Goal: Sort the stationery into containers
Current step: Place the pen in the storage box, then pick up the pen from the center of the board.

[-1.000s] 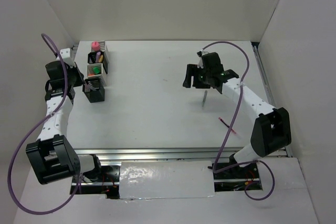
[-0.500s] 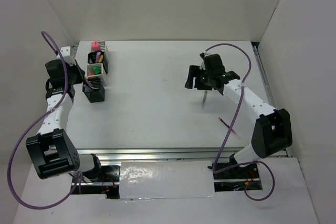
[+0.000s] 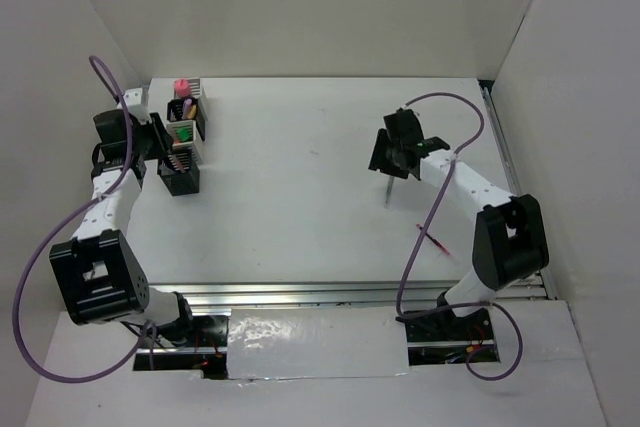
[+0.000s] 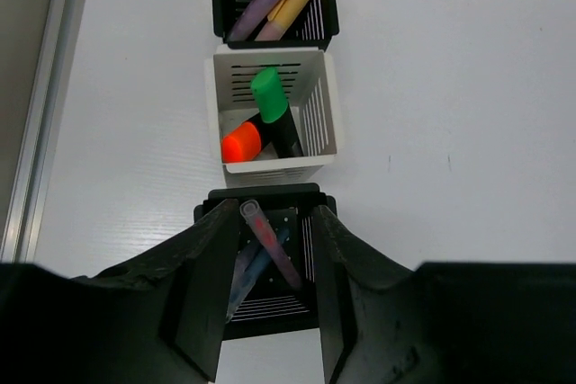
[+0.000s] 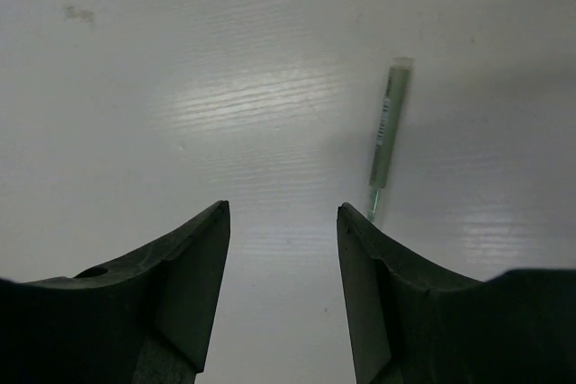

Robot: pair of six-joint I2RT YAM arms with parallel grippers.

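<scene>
The containers stand in a row at the far left: a near black mesh cup point(image 3: 184, 183), a white cup point(image 3: 186, 154), a far black cup point(image 3: 198, 119) and a silver cup behind it holding a pink marker point(image 3: 181, 86). My left gripper point(image 3: 158, 150) is open and empty. In the left wrist view it point(image 4: 267, 222) hangs over the near black cup point(image 4: 306, 193), which holds a clear-pink pen point(image 4: 265, 240) and a blue pen. The white cup point(image 4: 328, 114) holds green-capped and orange-capped markers. My right gripper point(image 3: 392, 162) is open and empty above the table, left of a grey pen point(image 5: 389, 132).
The grey pen point(image 3: 389, 188) lies on the table just in front of the right gripper. A thin red pen point(image 3: 434, 239) lies nearer the front right. The far black cup point(image 4: 328, 6) holds a purple marker and a yellow-orange highlighter. White walls enclose the table.
The left gripper has opened and barely moved, staying by the cups. The right gripper has shifted right and turned, now over the grey pen's far end.
</scene>
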